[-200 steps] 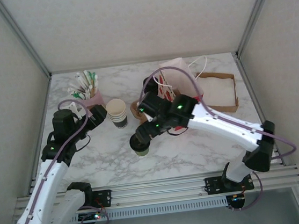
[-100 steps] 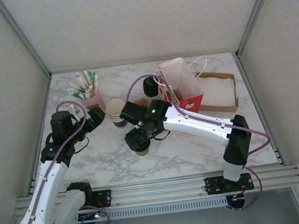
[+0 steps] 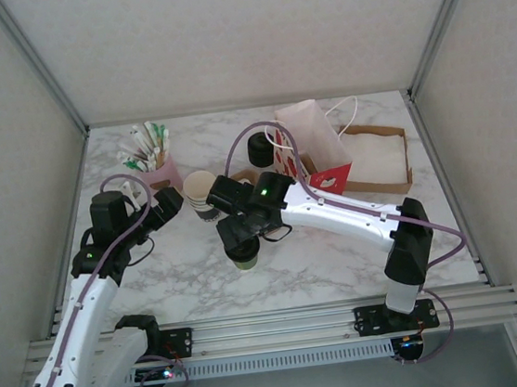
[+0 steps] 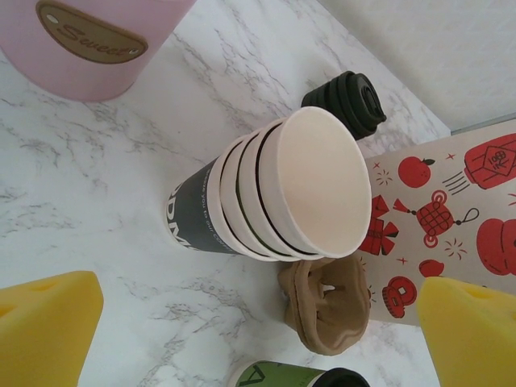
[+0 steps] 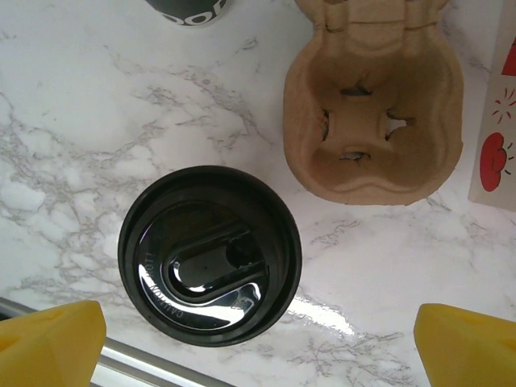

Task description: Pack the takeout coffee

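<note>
The takeout coffee cup stands on the marble near the front centre, with a green band and its black lid seated on top. My right gripper hangs directly above it, open. Its yellow fingers sit at the lower corners of the right wrist view, well apart from the lid. My left gripper is open beside the stack of nested cups, with nothing between its fingers.
A brown pulp cup carrier lies just beyond the cup. Behind it stand the red-patterned paper bag and a stack of black lids. A pink holder of sachets is at back left, a cardboard tray at back right.
The right arm has swung its elbow in and shifted slightly left, with its gripper staying over the lidded cup and its jaws spreading wider. The left arm has hardly moved.
</note>
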